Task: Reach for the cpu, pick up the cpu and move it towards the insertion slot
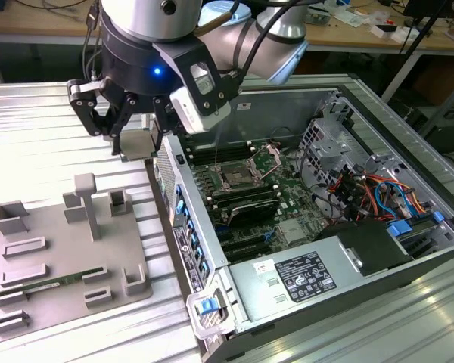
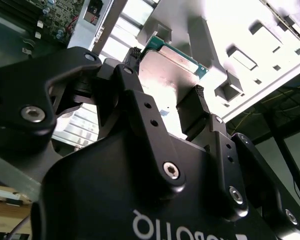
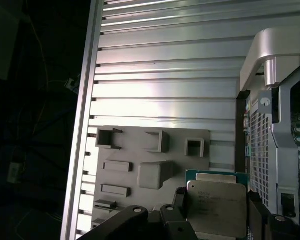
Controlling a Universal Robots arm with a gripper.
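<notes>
Gripping the small flat square cpu [image 1: 138, 144] with its silvery metal top, the black 2-fingered gripper [image 1: 136, 145] hung above the ribbed aluminium table [image 1: 45, 136], its jaws closed onto the chip's opposite edges. In both wrist views the cpu [image 2: 165, 70] [image 3: 217, 207] sat clamped between the fingers [image 2: 192, 107], lifted clear of the grey plastic fixture tray [image 1: 53, 265] at 7 o'clock below it. The square metal-framed insertion slot [image 1: 234, 180] lay at 4 o'clock from the gripper in the exterior view, on the green motherboard [image 1: 287, 204] inside the open computer case [image 1: 408, 151], near the chip but apart from it.
</notes>
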